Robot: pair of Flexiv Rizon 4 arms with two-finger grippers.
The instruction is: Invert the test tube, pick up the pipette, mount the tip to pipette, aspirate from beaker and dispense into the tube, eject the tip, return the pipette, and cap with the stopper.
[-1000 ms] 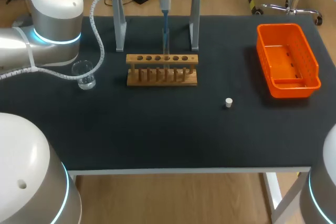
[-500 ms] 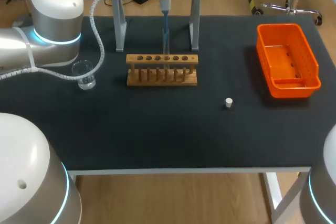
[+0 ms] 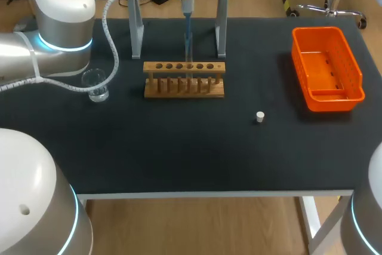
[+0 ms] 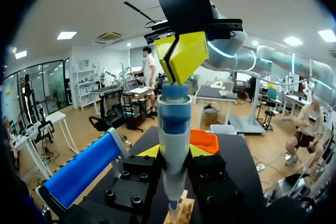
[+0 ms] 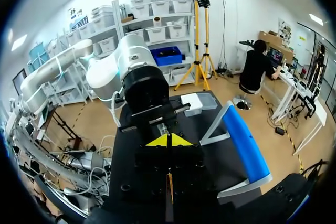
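Note:
My left gripper [image 4: 173, 153] is shut on the white and blue pipette [image 4: 174, 140], which it holds upright at the table's far middle [image 3: 187, 10]. The pipette's tip points down over the wooden rack [image 3: 184, 79], into a clear test tube [image 3: 188, 47] standing there. My right gripper [image 4: 181, 56] is shut, its yellow tips resting on the pipette's top end; in the right wrist view the gripper [image 5: 169, 141] looks down on my left arm's wrist. The glass beaker [image 3: 95, 85] stands left of the rack. The small white stopper [image 3: 259, 117] lies right of the middle.
An orange bin [image 3: 326, 67] sits at the far right. The pipette stand [image 3: 221, 25], with grey legs and a blue top bar, straddles the table's back edge behind the rack. My left arm's elbow [image 3: 59, 16] hangs above the beaker.

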